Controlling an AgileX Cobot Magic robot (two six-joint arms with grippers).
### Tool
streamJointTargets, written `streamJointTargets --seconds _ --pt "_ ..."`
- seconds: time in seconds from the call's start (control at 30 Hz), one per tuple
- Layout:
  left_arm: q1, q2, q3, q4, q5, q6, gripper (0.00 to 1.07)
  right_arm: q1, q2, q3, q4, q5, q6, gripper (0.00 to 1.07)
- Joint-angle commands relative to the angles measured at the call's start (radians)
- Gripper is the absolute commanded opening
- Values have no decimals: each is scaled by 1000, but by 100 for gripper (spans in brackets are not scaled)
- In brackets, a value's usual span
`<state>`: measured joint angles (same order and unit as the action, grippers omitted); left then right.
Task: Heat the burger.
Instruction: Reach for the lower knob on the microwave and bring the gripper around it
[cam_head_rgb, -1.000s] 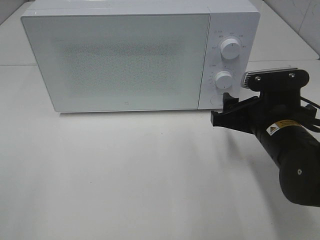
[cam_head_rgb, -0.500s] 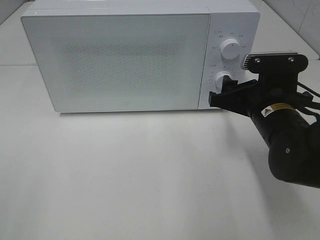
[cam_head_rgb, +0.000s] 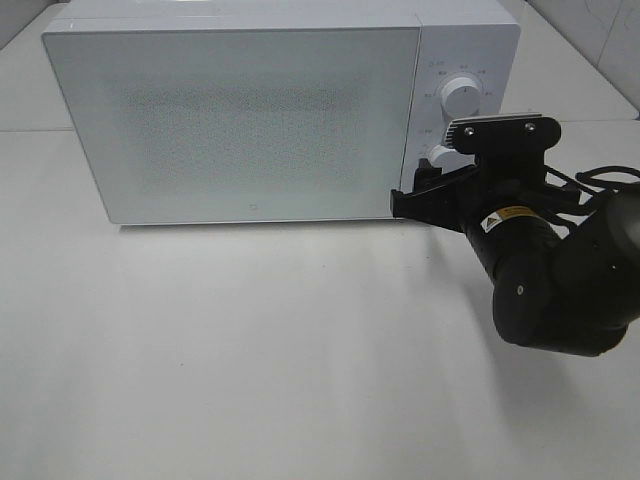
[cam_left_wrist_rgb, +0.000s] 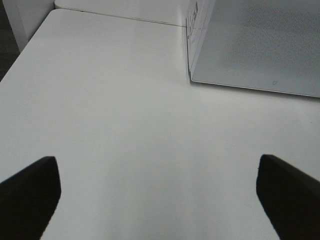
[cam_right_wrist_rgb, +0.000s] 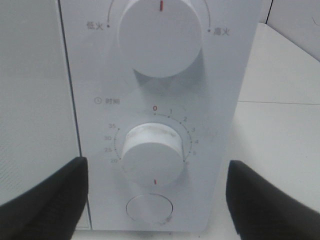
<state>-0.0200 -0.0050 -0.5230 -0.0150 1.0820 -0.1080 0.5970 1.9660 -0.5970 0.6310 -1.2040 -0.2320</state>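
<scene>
The burger is out of view; the white microwave (cam_head_rgb: 240, 120) stands with its door shut, and nothing shows through the frosted front. My right gripper (cam_head_rgb: 415, 190) hovers open just in front of the control panel, its fingers (cam_right_wrist_rgb: 45, 200) spread to either side of the lower timer knob (cam_right_wrist_rgb: 152, 155) without touching it. Nothing is between them. In the left wrist view my left gripper (cam_left_wrist_rgb: 160, 200) is wide open and empty over bare table, short of the microwave's (cam_left_wrist_rgb: 260, 45) lower left corner. It does not appear in the high view.
Above the timer knob (cam_head_rgb: 440, 157) sits the power knob (cam_head_rgb: 462, 92), and below it a round door button (cam_right_wrist_rgb: 150, 210). White table (cam_head_rgb: 250, 340) stretches in front of the microwave. The right arm's black body (cam_head_rgb: 560, 290) occupies the right side.
My right gripper has moved left and closer to the microwave's control panel, now level with the lower knob. The jaws' spread is the same.
</scene>
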Motion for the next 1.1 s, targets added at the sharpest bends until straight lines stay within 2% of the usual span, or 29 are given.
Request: streamJointTargets --seconds 0.03,0.5,1.1 --pt "4 -24 3 0 -14 -1 100 -16 17 -25 -15 -116 1 74" --pt "4 -18 3 1 -14 -1 100 -50 95 -120 -62 -86 1 74" --pt "4 -18 3 3 -14 -1 100 -62 126 -160 -86 -83 0 74"
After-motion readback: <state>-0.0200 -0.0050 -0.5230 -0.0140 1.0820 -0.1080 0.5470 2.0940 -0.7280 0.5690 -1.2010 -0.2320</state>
